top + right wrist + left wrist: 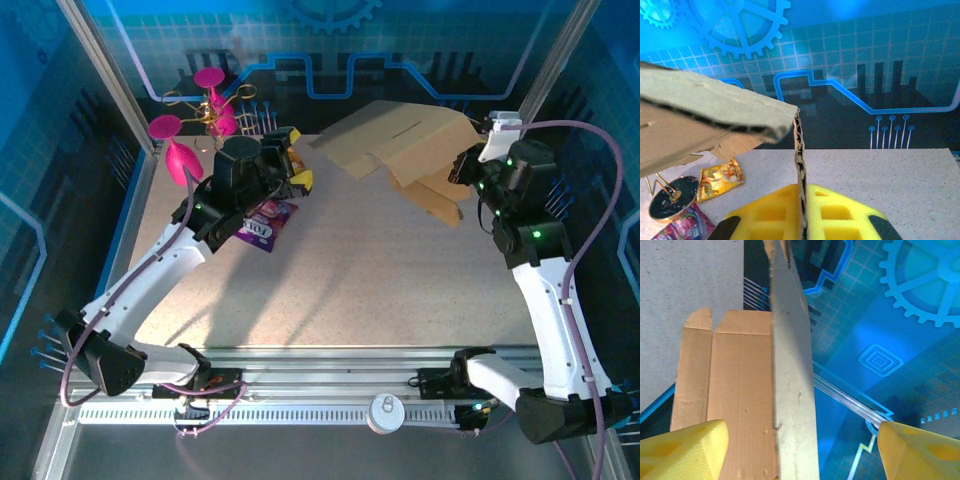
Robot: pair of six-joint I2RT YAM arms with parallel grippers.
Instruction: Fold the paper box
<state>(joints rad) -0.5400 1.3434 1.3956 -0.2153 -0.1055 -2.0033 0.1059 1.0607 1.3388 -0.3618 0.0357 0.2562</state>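
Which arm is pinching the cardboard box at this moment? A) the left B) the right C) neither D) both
B: the right gripper is shut on an edge of the box, while the left gripper stands wide open and grips nothing.

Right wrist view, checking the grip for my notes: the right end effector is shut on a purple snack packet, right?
No. The right end effector is shut on an edge of the paper box, not the purple snack packet, which lies apart; the right wrist view shows this.
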